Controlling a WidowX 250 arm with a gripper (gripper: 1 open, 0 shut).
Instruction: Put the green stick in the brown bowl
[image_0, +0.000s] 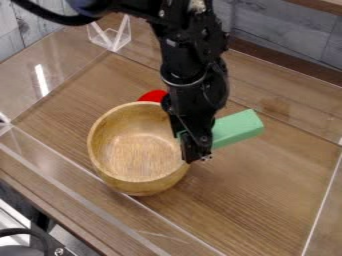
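Observation:
The green stick (238, 128), a flat mint-green bar, hangs tilted just right of the brown bowl (104, 128), one end between my fingers. My gripper (195, 147) points down at the bowl's right rim and is shut on the stick's left end. The wooden bowl sits on the table at centre left and nothing shows inside it. Part of the bowl's right rim is hidden behind the black arm.
A small red object (154, 97) lies behind the bowl's far rim. Clear plastic walls (54, 165) fence the wooden table on all sides. A white wire stand (110, 36) is at the back left, outside the wall.

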